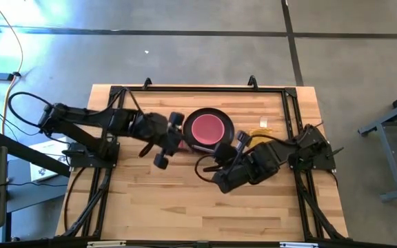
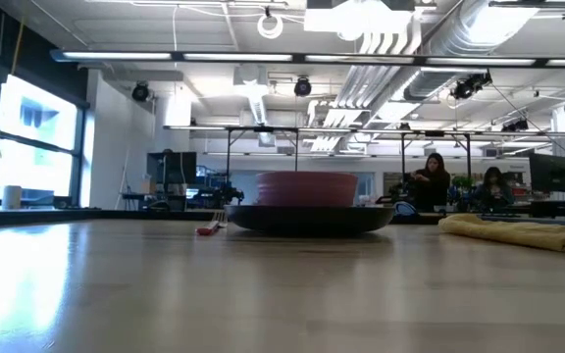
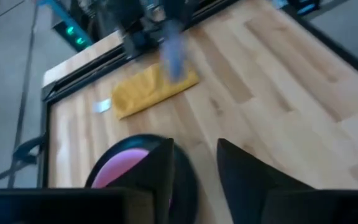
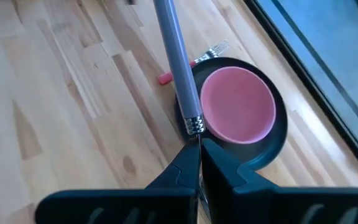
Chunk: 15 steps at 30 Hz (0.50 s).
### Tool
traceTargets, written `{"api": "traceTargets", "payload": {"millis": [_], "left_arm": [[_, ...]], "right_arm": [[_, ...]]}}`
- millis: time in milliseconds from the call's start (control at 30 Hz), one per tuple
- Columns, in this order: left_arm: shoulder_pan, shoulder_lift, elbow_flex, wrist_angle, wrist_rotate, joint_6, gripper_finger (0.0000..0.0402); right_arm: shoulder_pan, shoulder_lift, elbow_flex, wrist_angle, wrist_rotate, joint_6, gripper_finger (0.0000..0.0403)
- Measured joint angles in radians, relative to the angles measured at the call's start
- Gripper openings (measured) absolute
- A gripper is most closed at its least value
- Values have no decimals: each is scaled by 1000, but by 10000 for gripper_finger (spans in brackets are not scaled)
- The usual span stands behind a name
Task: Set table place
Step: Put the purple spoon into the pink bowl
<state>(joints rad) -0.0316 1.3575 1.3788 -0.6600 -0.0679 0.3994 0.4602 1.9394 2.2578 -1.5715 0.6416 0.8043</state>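
Item 1, right tool [image 4: 199,163]: my fingers are pressed together on the metal end of the purple-handled spoon [image 4: 178,59], handle pointing away from me. I hold it above the desk [image 1: 185,207], on the near side of the plate; my guess is the grip at the metal end leaves the handle free for my left gripper to take.

Item 2, dark plate [image 4: 272,142]: flat on the desk near its middle, carrying the pink bowl [image 4: 238,104] in its centre, so the setting is built around it.

Item 3, pink-handled fork [image 4: 185,67]: lying on the desk just beside the plate's far rim as my right wrist sees it, tines pointing along and past the rim. Appears already placed.

Item 4, left tool [image 3: 194,168]: fingers apart, nothing between them, poised over the plate's left edge in the overhead view.

Item 5, yellow napkin [image 3: 152,92]: folded, lying well apart from the plate near the right rail. Its final spot beside the plate seems not yet given
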Motion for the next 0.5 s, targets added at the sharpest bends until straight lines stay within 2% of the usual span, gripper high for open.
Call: {"api": "traceTargets", "payload": {"millis": [233, 500], "left_arm": [[80, 0, 0, 14, -3, 7, 180], [135, 0, 0, 29, 15, 8, 213]], "right_arm": [[-56, 0, -8, 0, 5, -58, 0], [-136, 8, -15, 8, -6, -142, 0]]}}
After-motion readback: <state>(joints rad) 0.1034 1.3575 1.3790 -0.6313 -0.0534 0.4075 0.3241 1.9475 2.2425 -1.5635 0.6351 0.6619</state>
